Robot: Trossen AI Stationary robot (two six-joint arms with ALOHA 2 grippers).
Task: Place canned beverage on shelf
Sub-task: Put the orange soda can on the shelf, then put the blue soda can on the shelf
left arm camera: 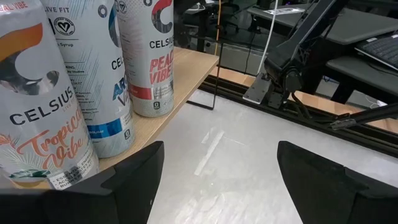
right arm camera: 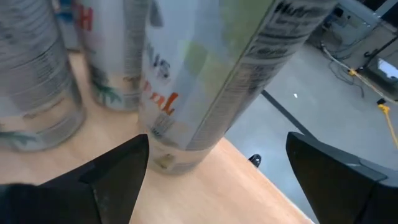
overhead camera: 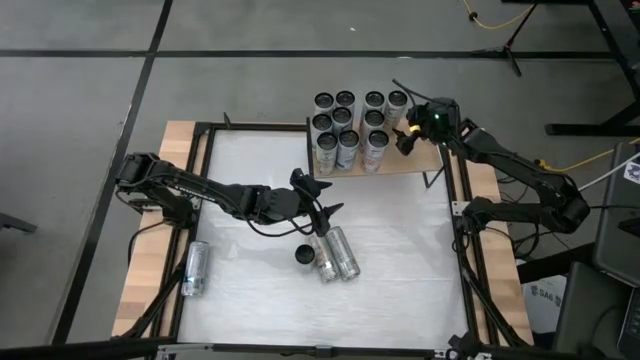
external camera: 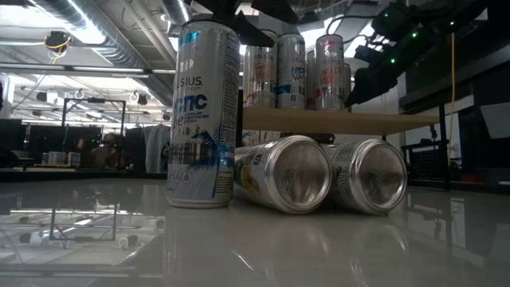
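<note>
High cam straight down; low cam table-level; both wrist cams close on shelf (overhead camera: pixel 400 163), maybe.

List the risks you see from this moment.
1. The right claw is open around a tall silver can at the pale wooden shelf's right edge; a nudge may tip it off.
2. The open left claw hovers near the shelf's front cans and could knock them.

grey floor (overhead camera: pixel 80 150), ceiling lights (external camera: pixel 88 32), ducts (external camera: pixel 127 48)

Ten upright cans (overhead camera: pixel 345 122) on one shelf (overhead camera: pixel 424 160) upper centre, one standing can (overhead camera: pixel 304 255) mid-desk, two lying cans (overhead camera: pixel 338 254) beside it, one lying can (overhead camera: pixel 195 268) lower left, two arms
</note>
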